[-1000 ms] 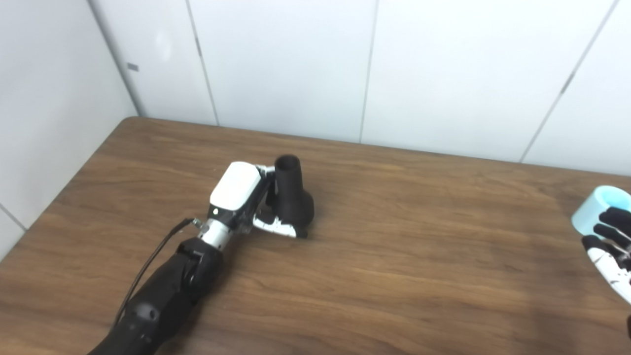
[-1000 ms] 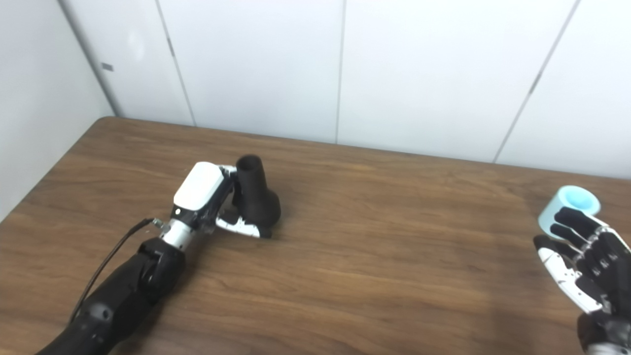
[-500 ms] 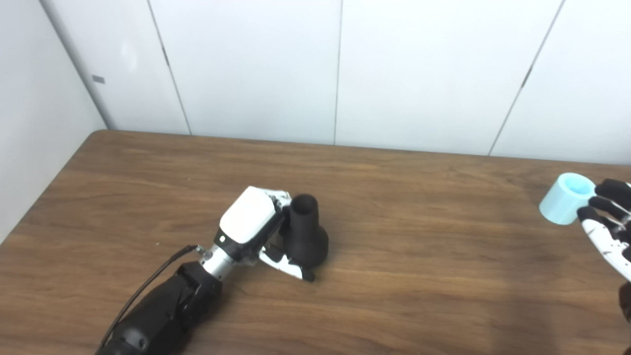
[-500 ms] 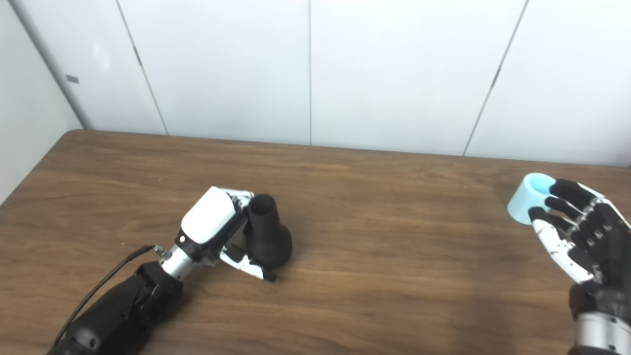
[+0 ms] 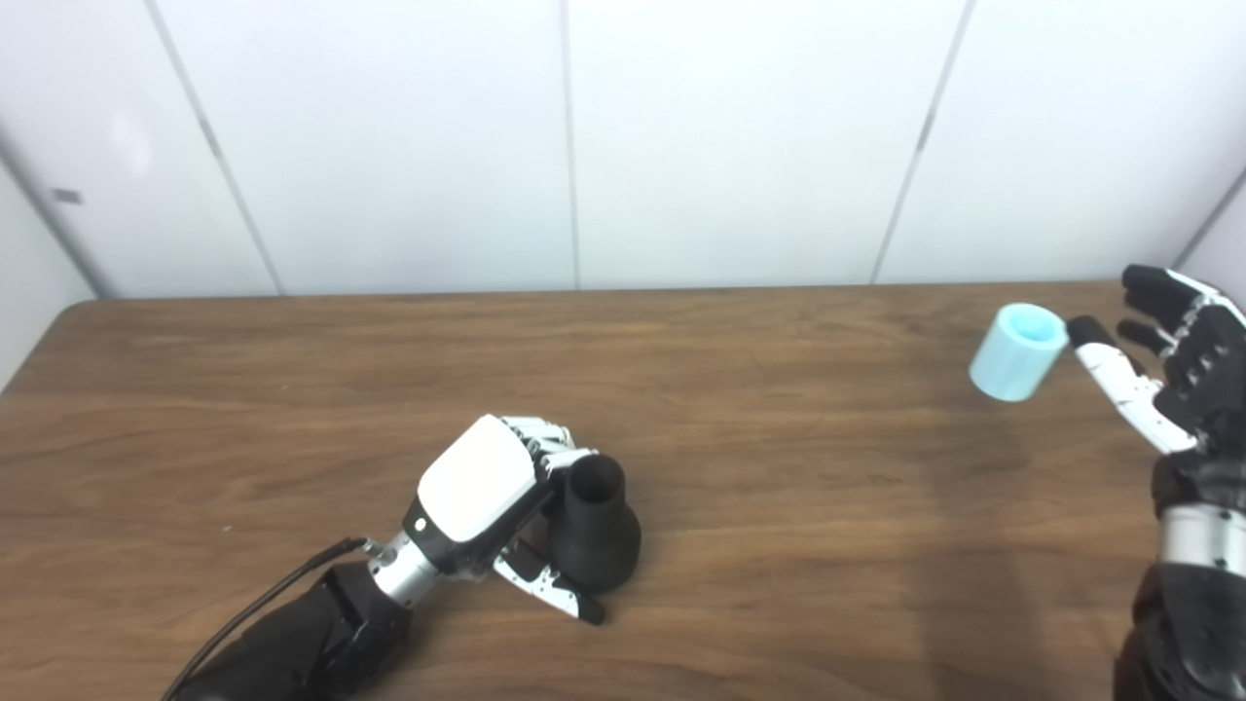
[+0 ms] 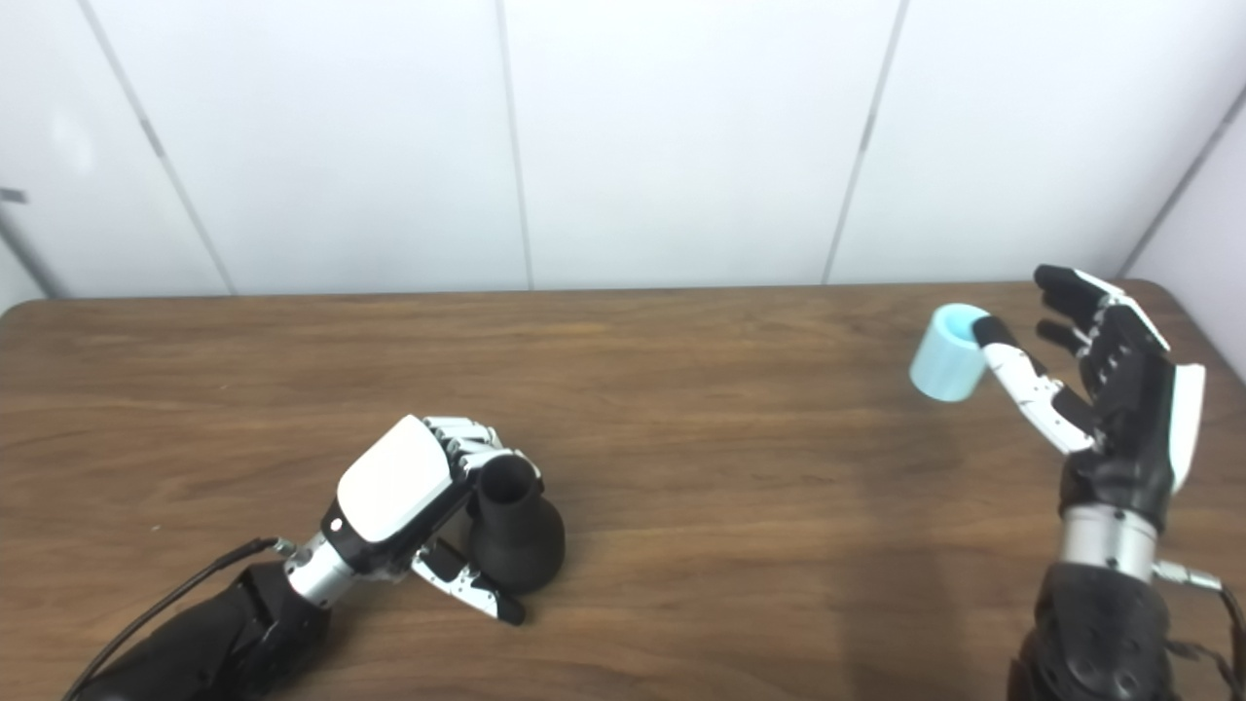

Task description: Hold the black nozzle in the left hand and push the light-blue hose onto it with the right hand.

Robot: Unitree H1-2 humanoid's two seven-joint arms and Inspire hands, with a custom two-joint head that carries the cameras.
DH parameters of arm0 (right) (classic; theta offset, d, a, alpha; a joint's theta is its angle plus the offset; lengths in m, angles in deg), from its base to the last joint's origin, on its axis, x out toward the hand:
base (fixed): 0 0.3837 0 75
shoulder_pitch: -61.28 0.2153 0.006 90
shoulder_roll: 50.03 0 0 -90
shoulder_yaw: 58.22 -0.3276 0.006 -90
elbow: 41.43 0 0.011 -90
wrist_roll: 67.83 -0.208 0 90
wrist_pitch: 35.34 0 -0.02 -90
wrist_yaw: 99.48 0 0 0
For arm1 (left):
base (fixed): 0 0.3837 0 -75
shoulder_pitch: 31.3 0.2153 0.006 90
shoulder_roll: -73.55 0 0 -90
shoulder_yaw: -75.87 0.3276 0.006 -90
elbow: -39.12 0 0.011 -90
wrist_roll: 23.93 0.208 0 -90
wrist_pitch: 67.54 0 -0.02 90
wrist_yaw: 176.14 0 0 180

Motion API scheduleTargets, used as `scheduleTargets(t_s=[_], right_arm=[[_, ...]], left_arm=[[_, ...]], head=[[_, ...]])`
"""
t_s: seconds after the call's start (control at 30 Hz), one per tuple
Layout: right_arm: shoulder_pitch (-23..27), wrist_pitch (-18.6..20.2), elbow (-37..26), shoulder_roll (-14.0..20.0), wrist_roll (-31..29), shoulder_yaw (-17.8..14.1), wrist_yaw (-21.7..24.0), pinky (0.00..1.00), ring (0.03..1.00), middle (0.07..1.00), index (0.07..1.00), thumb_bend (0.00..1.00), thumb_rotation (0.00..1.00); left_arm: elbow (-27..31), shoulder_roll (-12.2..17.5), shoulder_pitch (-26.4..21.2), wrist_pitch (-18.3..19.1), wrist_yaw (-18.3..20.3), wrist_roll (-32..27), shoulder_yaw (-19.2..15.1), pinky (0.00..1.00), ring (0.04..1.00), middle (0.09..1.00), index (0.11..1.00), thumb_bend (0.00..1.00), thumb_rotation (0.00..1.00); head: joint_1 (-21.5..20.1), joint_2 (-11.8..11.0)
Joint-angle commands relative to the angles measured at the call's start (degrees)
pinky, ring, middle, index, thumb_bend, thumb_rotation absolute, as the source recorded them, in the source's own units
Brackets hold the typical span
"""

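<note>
Two hands are well apart over the wood-grain bench (image 5: pixel 779 467). The left hand (image 5: pixel 487 492) curls its fingers round the neck of the matte black nozzle (image 5: pixel 592 526), a flared funnel standing upright, thumb splayed at its base. The right hand (image 6: pixel 1110 389) is spread, thumb tip near the smooth light-blue hose (image 6: pixel 949 351), a short tilted cylinder.

The place looked like a bare robot test room or lab. A plain wood-grain table (image 5: pixel 798 506) filled the lower frame, and white wall panels (image 5: pixel 730 136) with thin seams closed off the top. Nothing domestic showed, only two robot arms (image 6: pixel 1105 623) rising from the bottom corners.
</note>
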Motion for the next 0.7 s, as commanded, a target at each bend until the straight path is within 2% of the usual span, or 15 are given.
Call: scheduleTargets(t_s=[0.0, 0.07, 0.2, 0.23, 0.33, 0.43, 0.5, 0.67], right_arm=[[2.4, -2.6, 0.0, 2.4, 3.1, -0.3, -1.2, 0.71, 0.803, 0.789, 0.722, 0.62, 0.33], [2.7, -2.3, 1.3, 3.2, 5.1, 0.0, -1.6, 0.69, 0.794, 0.793, 0.74, 0.67, 0.36], [3.5, -3.3, 4.6, 4.1, 5.8, 0.4, -1.9, 0.7, 0.816, 0.836, 0.808, 0.77, 0.36], [3.9, -2.2, 5.5, 4.3, 6.1, 0.6, -1.7, 0.7, 0.815, 0.838, 0.814, 0.79, 0.36], [4.7, 0.8, 7.1, 4.9, 7.3, 1.0, -1.3, 0.76, 0.876, 0.905, 0.899, 0.88, 0.44], [5.9, 1.8, 9.4, 5.7, 6.0, 0.7, -0.7, 0.93, 0.97, 0.975, 0.982, 0.97, 0.47], [6.7, 2.7, 11.2, 6.4, 6.2, 0.8, -0.3, 0.96, 0.992, 0.994, 0.996, 0.99, 0.49], [8.5, 1.4, 16.9, 7.8, 5.5, 1.5, 0.2, 1.0, 1.0, 1.0, 1.0, 1.0, 0.54]], left_arm=[[-4.7, -5.1, 7.3, -1.2, -2.6, -3.2, 6.7, 0.43, 0.504, 0.491, 0.475, 0.52, 0.0], [-5.0, -5.0, 6.7, -1.2, -3.1, -3.4, 8.2, 0.43, 0.503, 0.492, 0.472, 0.52, 0.0], [-4.8, -4.4, 6.2, -1.2, -3.2, -3.8, 10.0, 0.43, 0.504, 0.491, 0.476, 0.52, 0.0], [-5.2, -4.4, 5.9, -1.2, -4.2, -4.0, 11.0, 0.43, 0.504, 0.49, 0.477, 0.52, 0.0], [-5.9, -4.2, 5.2, -1.2, -6.3, -4.5, 13.3, 0.43, 0.499, 0.49, 0.476, 0.52, 0.0], [-6.4, -4.0, 4.6, -1.2, -7.8, -4.1, 15.4, 0.43, 0.501, 0.49, 0.477, 0.52, 0.0], [-6.2, -3.7, 4.0, -1.2, -7.7, -5.5, 17.2, 0.43, 0.505, 0.492, 0.474, 0.52, 0.0], [-7.2, -3.3, 3.0, -1.2, -8.5, -6.9, 19.9, 0.44, 0.508, 0.488, 0.479, 0.52, 0.0]], head=[[-0.7, 0.0], [-3.6, -0.3], [-8.7, -1.1], [-9.6, -1.3], [-10.3, -1.5], [-11.1, -2.1], [-11.7, -2.3], [-13.7, -2.8]])
